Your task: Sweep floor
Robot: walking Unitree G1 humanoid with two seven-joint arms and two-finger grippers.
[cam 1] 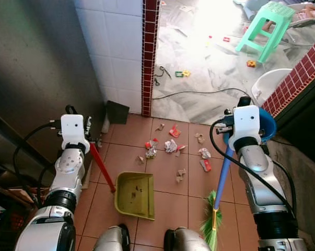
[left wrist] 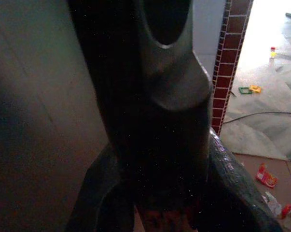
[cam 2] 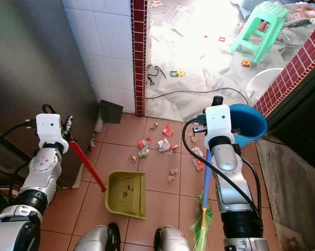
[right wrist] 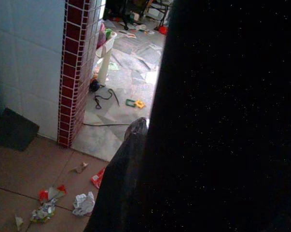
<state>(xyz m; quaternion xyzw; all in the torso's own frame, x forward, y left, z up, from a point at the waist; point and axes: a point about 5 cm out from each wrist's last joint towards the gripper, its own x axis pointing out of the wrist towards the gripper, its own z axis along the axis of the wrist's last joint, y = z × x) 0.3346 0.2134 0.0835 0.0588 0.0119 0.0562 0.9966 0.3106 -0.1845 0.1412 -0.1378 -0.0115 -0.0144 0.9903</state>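
Standing over the terracotta tile floor (cam 1: pixel 162 180) with both implements in hand, sweep seemingly set up but no stroke judged made yet. Left tool (cam 1: pixel 90 137) holding the red handle (cam 1: pixel 102 167) of the yellow-green dustpan (cam 1: pixel 135 194), pan resting flat on the tiles just ahead of the robot's feet, its open mouth facing the litter. Right tool (cam 1: pixel 226 129) clamped around the blue shaft (cam 1: pixel 222 178) of the broom, green bristles (cam 1: pixel 211 225) touching the floor beside the right foot, near the pan's right side.

Scattered litter (cam 1: pixel 170 146) lying between the pan and the doorway: crumpled white paper, red wrapper scraps, small brown bits, all apart from the pan's lip. A few crumbs already sitting inside the pan.

Next move probably calling for reaching the bristles beyond the far scraps and drawing them back toward the pan's mouth, keeping the pan pressed flat so nothing slips under the lip.

Room for moving: white tiled wall with a dark red brick-tile edge (cam 1: pixel 150 57) closing the left, a blue bucket (cam 1: pixel 267 125) just behind the right tool, a dark ledge further right. Open doorway ahead onto a marble floor with a cable, small toys and a green plastic stool (cam 1: pixel 266 29). A dark flat piece (cam 1: pixel 117 112) leaning at the wall foot. Swing space narrow on the right, freer forward.
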